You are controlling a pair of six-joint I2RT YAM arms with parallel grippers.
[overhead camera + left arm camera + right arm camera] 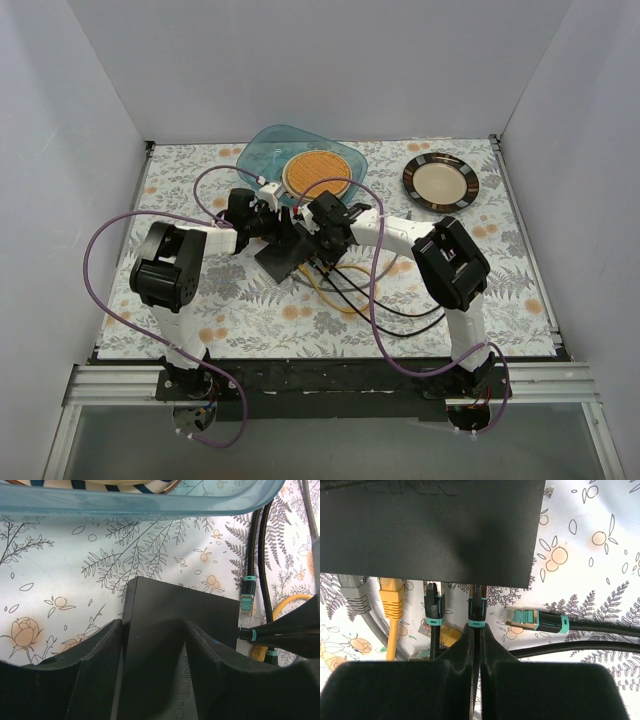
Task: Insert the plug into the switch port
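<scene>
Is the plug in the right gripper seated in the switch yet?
Cannot tell. The plug meets the switch edge, held by the right gripper; depth is hidden.

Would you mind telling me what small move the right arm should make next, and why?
Probably a short, straight push toward the switch. The right pincer is shut on the plug, whose tip sits at the switch's port edge, though whether it is fully seated is hidden. The left pincer straddles the switch, which should brace it.

Plain white walls enclose a floral-patterned table under even light.
</scene>
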